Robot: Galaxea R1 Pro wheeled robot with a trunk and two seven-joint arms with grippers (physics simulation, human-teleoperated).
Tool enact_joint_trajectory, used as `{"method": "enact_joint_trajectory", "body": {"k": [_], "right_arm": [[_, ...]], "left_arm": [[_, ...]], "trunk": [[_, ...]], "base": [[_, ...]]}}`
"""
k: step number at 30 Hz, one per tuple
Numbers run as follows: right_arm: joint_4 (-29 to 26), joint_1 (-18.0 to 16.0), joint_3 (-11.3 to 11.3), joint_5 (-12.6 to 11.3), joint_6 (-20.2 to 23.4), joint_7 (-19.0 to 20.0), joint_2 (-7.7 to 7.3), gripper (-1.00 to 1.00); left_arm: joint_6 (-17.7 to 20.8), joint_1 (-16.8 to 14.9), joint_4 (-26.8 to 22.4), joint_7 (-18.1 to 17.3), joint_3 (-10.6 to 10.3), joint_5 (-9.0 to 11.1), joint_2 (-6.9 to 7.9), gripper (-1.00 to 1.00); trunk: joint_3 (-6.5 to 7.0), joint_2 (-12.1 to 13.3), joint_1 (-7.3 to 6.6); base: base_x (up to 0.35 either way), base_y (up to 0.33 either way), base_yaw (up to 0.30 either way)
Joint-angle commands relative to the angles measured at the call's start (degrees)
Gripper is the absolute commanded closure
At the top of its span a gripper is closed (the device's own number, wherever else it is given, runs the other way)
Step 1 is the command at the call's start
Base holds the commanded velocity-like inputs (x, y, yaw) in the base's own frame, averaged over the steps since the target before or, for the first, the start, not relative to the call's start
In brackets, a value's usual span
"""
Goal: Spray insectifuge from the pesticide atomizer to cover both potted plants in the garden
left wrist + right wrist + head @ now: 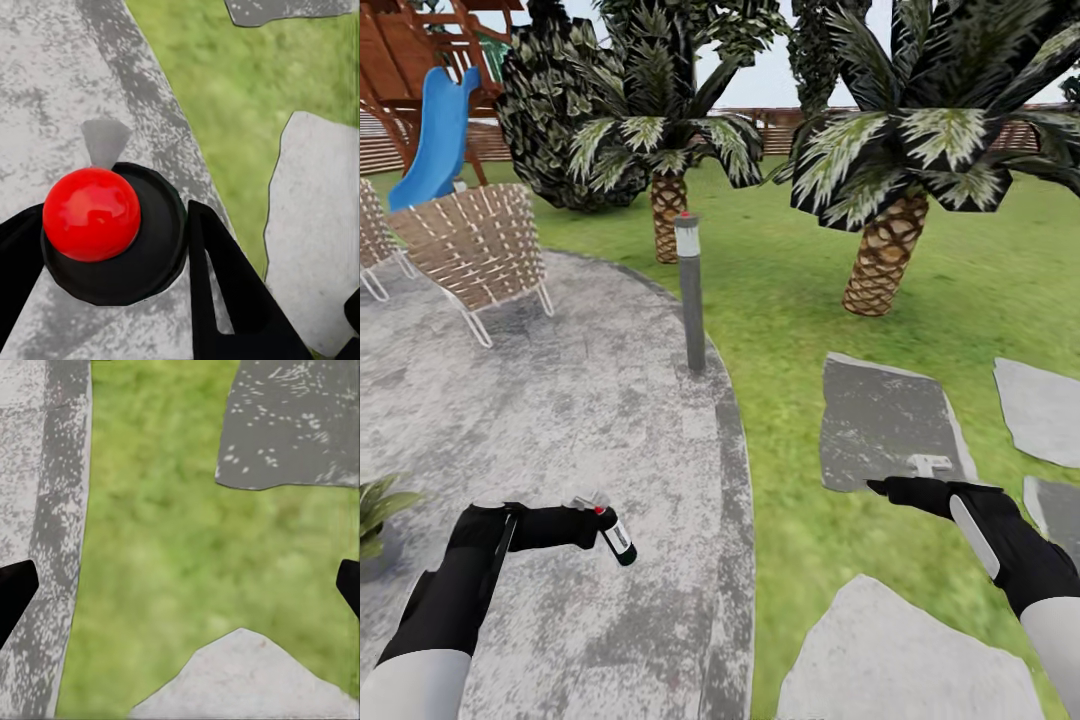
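Pesticide atomizer [616, 537] is sitting clamped in your left end effector [582, 524], over the grey paving [560, 420]; your right end effector [888, 487] is hanging wide open and empty above the lawn [790, 330]. One potted plant [375, 510] is showing beside your left arm, so turn toward it, keeping the bottle steady and the nozzle facing its leaves.

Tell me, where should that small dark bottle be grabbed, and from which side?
Around its slim round body, near the spray head, with the jaws closing from opposite sides across its width. The left gripper holds the bottle that way now: the round sides fit between the jaws, and the label end sticks out free.
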Motion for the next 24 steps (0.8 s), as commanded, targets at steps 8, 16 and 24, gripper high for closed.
{"method": "enact_joint_trajectory", "body": {"k": [8, 16, 24], "right_arm": [[-0.01, -0.04, 0.11, -0.07, 0.17, 0.06, -0.04, -1.00], [-0.01, -0.04, 0.11, -0.07, 0.17, 0.06, -0.12, -1.00], [-0.01, -0.04, 0.11, -0.07, 0.17, 0.06, -0.12, -1.00]], "left_arm": [[0.45, -0.04, -0.07, -0.54, 0.08, -0.46, -0.01, 1.00], [0.45, -0.04, 0.01, -0.59, 0.06, -0.46, -0.07, 1.00], [0.45, -0.04, 0.01, -0.62, 0.06, -0.46, -0.07, 1.00]], "trunk": [[-0.05, -0.02, -0.01], [-0.05, -0.02, -0.01], [-0.05, -0.02, -0.01]], "base": [[0.000, -0.342, -0.266], [0.000, -0.342, -0.265], [0.016, -0.342, -0.265]]}}
